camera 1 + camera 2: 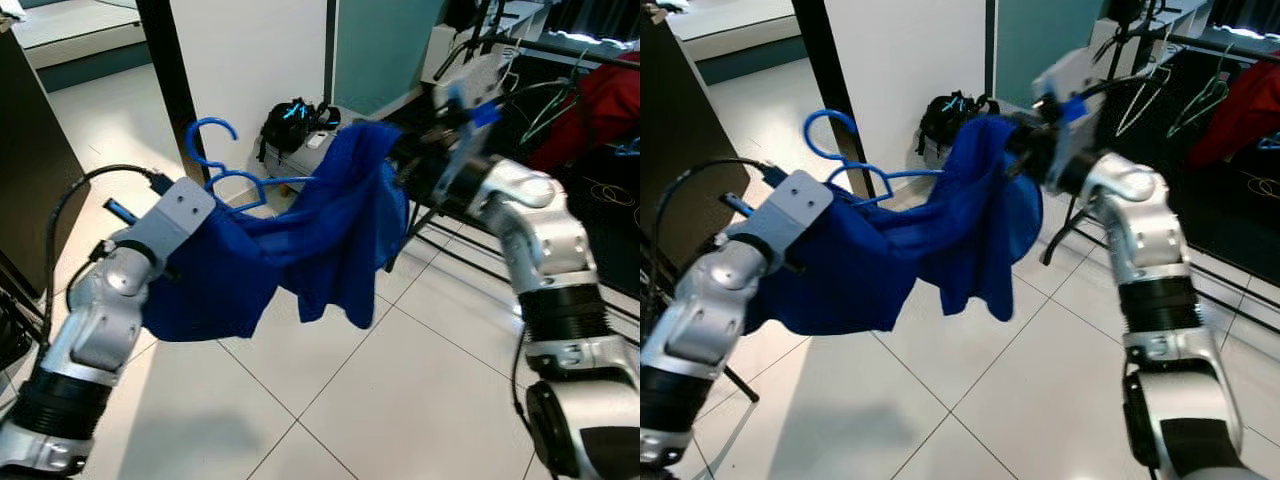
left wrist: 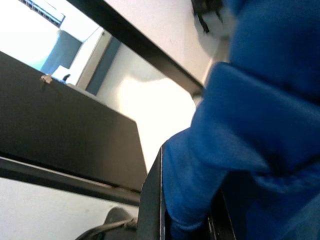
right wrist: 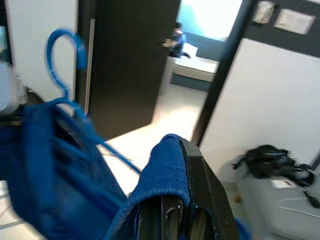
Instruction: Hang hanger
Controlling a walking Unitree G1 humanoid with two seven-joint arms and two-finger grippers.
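A blue garment [image 1: 300, 240] hangs stretched between my two arms, on a blue plastic hanger [image 1: 215, 160] whose hook sticks up above the cloth. My left gripper [image 2: 187, 220] is buried in the left end of the cloth and shut on a fold of it. At the cloth's upper right end my right gripper [image 3: 175, 215] is shut on the garment's ribbed edge [image 3: 167, 170], level with the clothes rack. The hanger's hook [image 3: 62, 55] hangs free, on no rail.
A black clothes rack [image 1: 560, 50] with a red garment [image 1: 600, 100] and empty wire hangers [image 1: 1200, 100] stands at the right. A black bag [image 1: 295, 125] lies on a low box by the white wall. A dark open door is at the left. White floor tiles lie below.
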